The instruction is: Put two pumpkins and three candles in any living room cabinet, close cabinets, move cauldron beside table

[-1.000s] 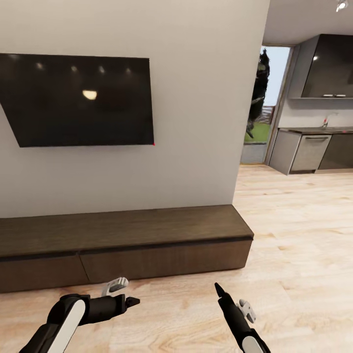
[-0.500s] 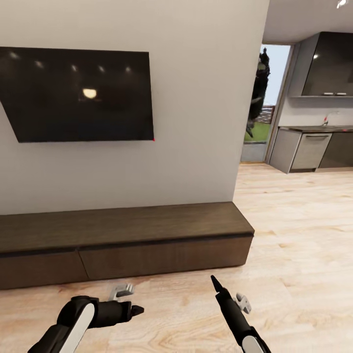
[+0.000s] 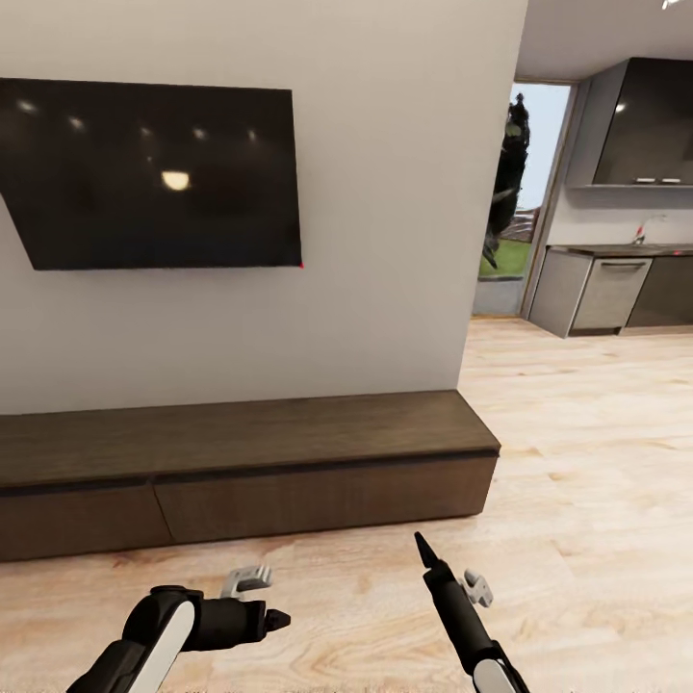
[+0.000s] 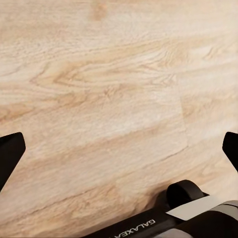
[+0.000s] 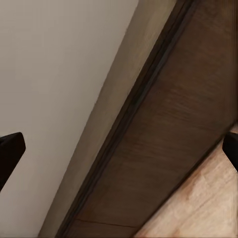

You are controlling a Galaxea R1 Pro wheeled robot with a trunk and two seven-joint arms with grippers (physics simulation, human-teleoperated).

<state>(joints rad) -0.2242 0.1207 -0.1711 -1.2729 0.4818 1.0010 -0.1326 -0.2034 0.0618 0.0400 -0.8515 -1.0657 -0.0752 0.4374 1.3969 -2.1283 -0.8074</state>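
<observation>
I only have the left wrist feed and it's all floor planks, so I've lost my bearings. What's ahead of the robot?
Observer: A long dark-brown cabinet runs along the wall straight ahead, under a black TV.
Operator: Are its drawers shut?
Observer: The two drawer fronts in the head view sit flush, none pulled out.
Operator: What about the right gripper?
Observer: The right gripper hangs low above the floor, just short of the cabinet and aimed at it; in its wrist view the fingertips sit wide apart with nothing between.
Operator: Any pumpkins nearby?
Observer: None that I can see; there's a kitchen off to the right.
</observation>
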